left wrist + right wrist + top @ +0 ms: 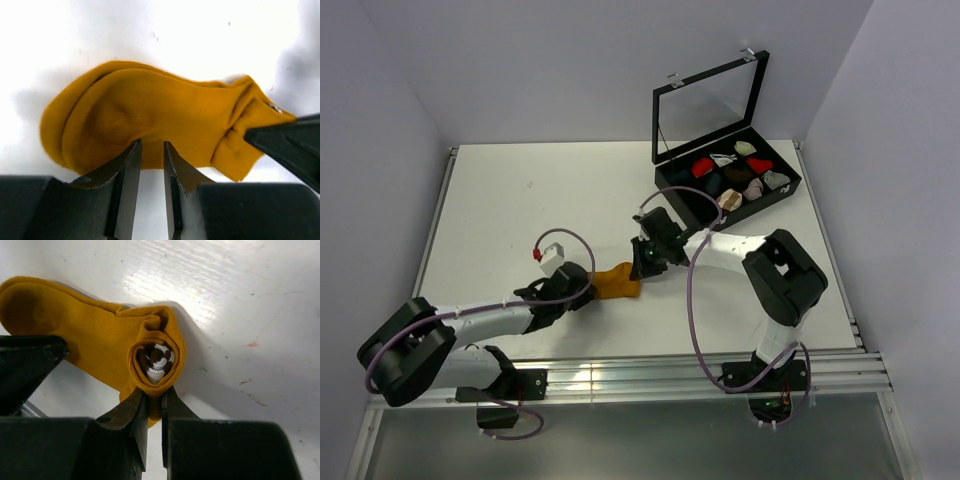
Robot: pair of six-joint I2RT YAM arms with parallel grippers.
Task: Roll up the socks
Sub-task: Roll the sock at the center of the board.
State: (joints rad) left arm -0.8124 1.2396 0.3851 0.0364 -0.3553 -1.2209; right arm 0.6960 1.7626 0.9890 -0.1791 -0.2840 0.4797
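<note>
The mustard-orange sock (616,283) lies on the white table between my two grippers. In the right wrist view its end is rolled up (156,360), with dark brown and white stripes showing in the core. I cannot tell if that core is its cuff or the brown sock, which does not show apart. My right gripper (154,396) is shut on the lower fold of the roll, and it shows from above (642,268). My left gripper (151,149) is partly open at the near edge of the flat part (150,117), and it shows from above (590,290).
An open black box (665,180) with a raised glass lid stands at the back right and holds several small sock bundles, red, white, pink and dark. The table's side rails run along its left and right edges. The right gripper's finger (290,145) reaches into the left wrist view.
</note>
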